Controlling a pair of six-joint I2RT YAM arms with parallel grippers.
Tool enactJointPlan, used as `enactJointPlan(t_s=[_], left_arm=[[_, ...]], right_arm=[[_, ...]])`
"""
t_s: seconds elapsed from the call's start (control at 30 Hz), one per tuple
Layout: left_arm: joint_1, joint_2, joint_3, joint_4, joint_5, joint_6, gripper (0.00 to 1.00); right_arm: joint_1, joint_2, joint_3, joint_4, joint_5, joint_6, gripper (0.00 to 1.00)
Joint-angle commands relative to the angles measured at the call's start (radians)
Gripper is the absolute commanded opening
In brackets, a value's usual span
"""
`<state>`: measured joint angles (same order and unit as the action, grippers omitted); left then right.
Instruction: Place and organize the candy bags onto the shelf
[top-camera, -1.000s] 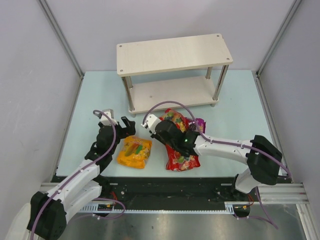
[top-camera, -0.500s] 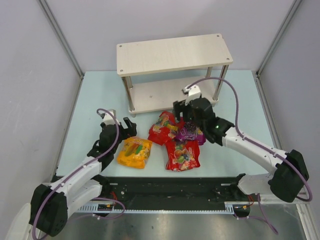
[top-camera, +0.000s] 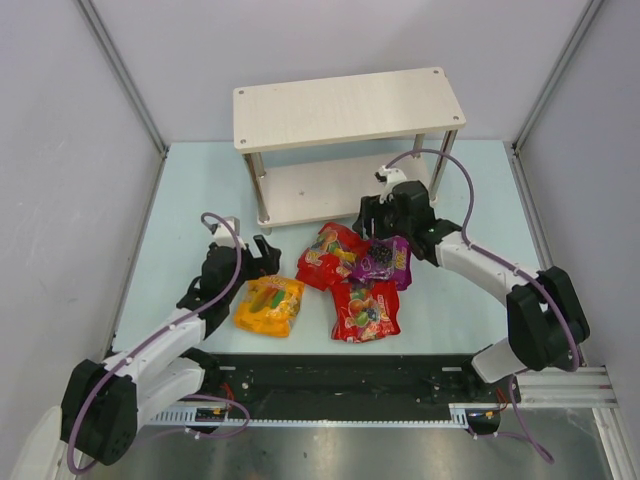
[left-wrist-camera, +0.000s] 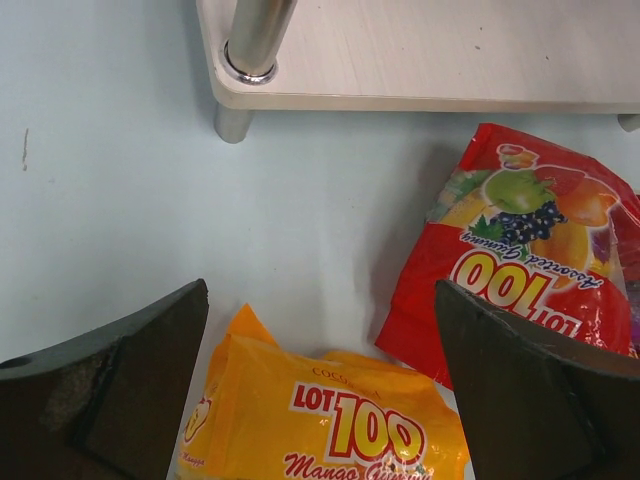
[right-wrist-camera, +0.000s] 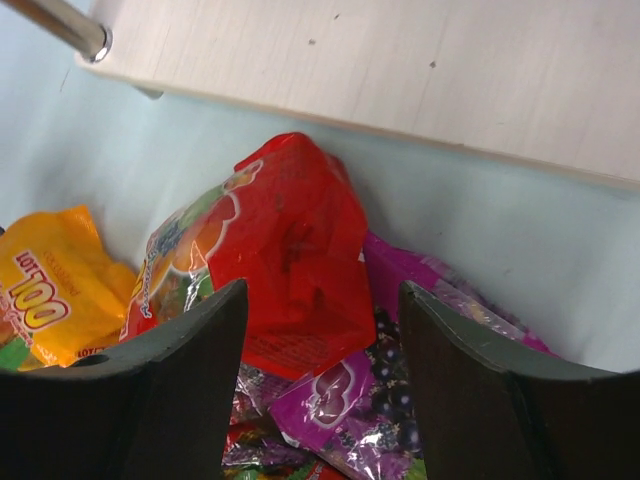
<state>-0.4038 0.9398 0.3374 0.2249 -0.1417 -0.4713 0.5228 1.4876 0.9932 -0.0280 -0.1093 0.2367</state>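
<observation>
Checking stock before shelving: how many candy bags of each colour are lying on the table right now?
Red candy bags: 2
Orange-yellow candy bag: 1
Purple candy bag: 1
Total: 4

"LOT 100" on both — orange bag (left-wrist-camera: 330, 420) "Mango", red bag (left-wrist-camera: 520, 270) "Assorted".

Right jaws — now off red bag (top-camera: 328, 256)
</observation>
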Motion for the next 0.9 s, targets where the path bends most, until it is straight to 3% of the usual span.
enactJointPlan(t_s=[0.0, 0.27, 0.57, 0.87], left_arm=[[-0.006, -0.01, 0.045, 0.028, 0.031, -0.006, 1.0], [-0.006, 0.017, 0.06, 0.03, 0.045, -0.007, 1.0], [-0.006, 0.027, 0.069, 0.03, 0.048, -0.006, 1.0], [-0.006, 0.033, 0.069, 0.031, 0.054, -0.009, 1.0]], right_arm=[[0.008, 0.033, 0.007, 0.033, -0.099, -0.065, 0.64], [0.016, 0.082, 0.005, -0.019, -0.027, -0.069, 0.53], [0.017, 0.108, 0.005, -0.055, 0.003, -0.066, 0.49], [0.016, 0.158, 0.005, 0.017, -0.033, -0.051, 0.44]])
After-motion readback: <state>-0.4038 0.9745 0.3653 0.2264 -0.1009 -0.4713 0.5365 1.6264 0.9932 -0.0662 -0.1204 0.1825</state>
